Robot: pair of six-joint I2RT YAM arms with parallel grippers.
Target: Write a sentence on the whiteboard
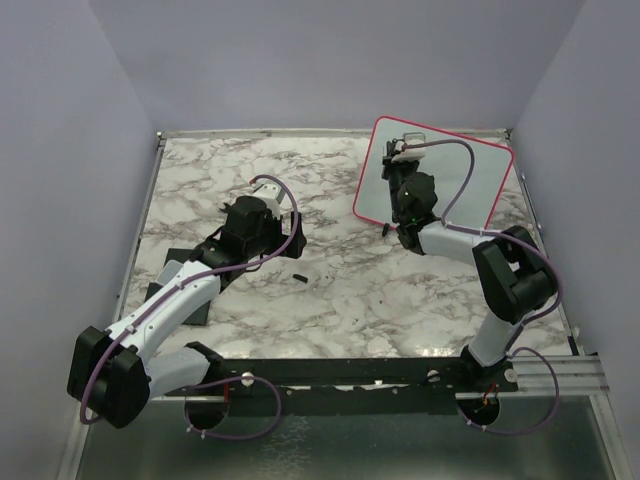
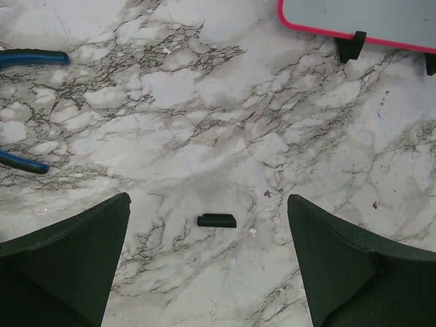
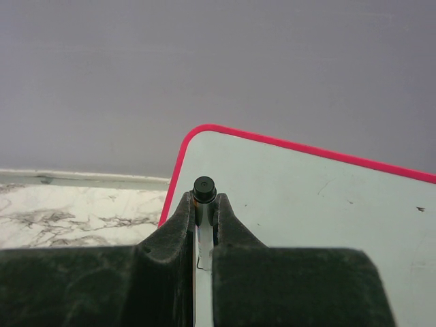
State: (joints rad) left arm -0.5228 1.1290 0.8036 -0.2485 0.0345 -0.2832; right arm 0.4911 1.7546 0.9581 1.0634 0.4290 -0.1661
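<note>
The whiteboard (image 1: 470, 185) with its red-pink frame stands tilted on two black clips (image 2: 351, 46) at the back right of the marble table. It also shows in the left wrist view (image 2: 361, 13) and the right wrist view (image 3: 306, 197). No sentence shows on the parts of the board I can see. My right gripper (image 1: 398, 182) (image 3: 205, 204) is shut on a marker (image 3: 204, 187), held in front of the board's upper left part. My left gripper (image 1: 268, 232) (image 2: 209, 198) is open and empty above a small black marker cap (image 1: 298, 276) (image 2: 216, 221) lying on the table.
A dark flat pad (image 1: 185, 265) lies under the left arm at the table's left. The blue handles of a tool show at the left of the left wrist view. Grey walls close the table at the back and sides.
</note>
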